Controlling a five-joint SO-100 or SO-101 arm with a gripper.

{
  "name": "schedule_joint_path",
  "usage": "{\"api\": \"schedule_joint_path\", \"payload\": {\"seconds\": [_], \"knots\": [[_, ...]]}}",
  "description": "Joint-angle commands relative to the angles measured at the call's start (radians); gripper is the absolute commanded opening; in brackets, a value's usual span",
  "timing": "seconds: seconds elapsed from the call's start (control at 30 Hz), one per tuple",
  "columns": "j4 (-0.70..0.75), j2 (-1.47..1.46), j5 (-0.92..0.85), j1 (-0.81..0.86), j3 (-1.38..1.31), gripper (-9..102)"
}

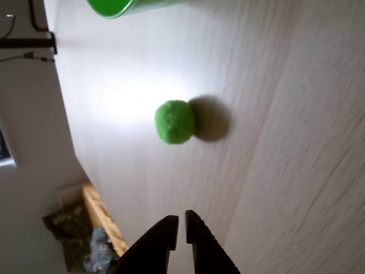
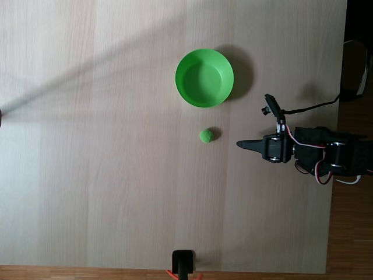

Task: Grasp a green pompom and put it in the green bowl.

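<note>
- One green pompom (image 2: 206,135) lies on the pale wood desk (image 2: 105,175), near the middle in the fixed view; in the wrist view the green pompom (image 1: 174,121) casts a shadow toward 3 o'clock.
- One green bowl (image 2: 204,78) stands upright at 12 o'clock from the pompom in the fixed view, near it but apart, with nothing inside; in the wrist view a piece of its rim (image 1: 114,7) shows at the top edge.
- One tool (image 2: 240,143) sits at 3 o'clock from the pompom, near it but apart, pointing toward 9 o'clock.
- In the wrist view the tool (image 1: 181,220) enters from 6 o'clock, its two dark fingers clenched to a thin slit with nothing between them.
</note>
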Motion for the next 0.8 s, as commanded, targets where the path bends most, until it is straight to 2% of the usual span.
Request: {"api": "schedule_joint_path", "payload": {"seconds": [0.0,0.77], "knots": [[-0.003,0.052,-0.003,0.002,0.003,0],[-0.003,0.052,-0.003,-0.006,0.003,0]]}}
